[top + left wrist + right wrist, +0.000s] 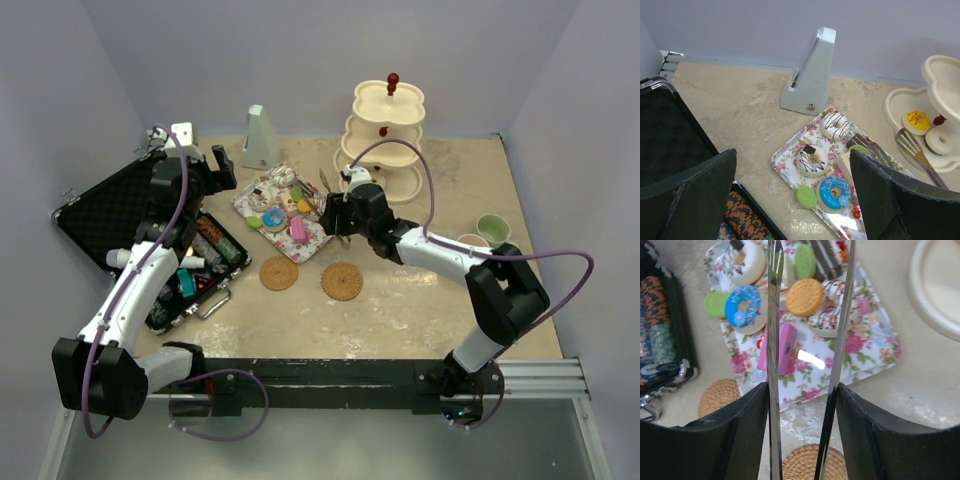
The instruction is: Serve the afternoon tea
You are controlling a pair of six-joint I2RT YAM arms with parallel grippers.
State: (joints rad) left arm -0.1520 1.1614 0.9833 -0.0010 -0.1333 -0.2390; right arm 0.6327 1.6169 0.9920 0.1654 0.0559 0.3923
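Treats: toy cakes and donuts, mostly on a floral tray (860, 350) toward the back of the table, left of centre. They include a blue donut (742, 307), an orange biscuit (805, 296) and a pink cake (782, 347).
Served so far: a yellow piece (916, 121) and a white ring (939, 141) on the bottom tier of the stand.
Stand (400, 105): three tiers with a red knob, by the back edge, right of the tray.
Mugs: green mug (493, 229) and pink mug (472, 242) near the right edge, not on coasters.
Coasters: left coaster (279, 272) and right coaster (342, 281), mid-table just in front of the tray, both bare.
Right gripper (801, 395): clamped on metal tongs (773, 355), whose blades stand apart over the tray.
Left gripper (792, 162): spread wide and holding nothing, above the tray's left corner beside the open case (110, 215).
Hazards (judged): the thin tongs may twist within the fingers. A smooth round treat may squirt out when pinched. Crowded neighbours may get nudged off the tray. The stand's upper tiers could be struck during delivery.
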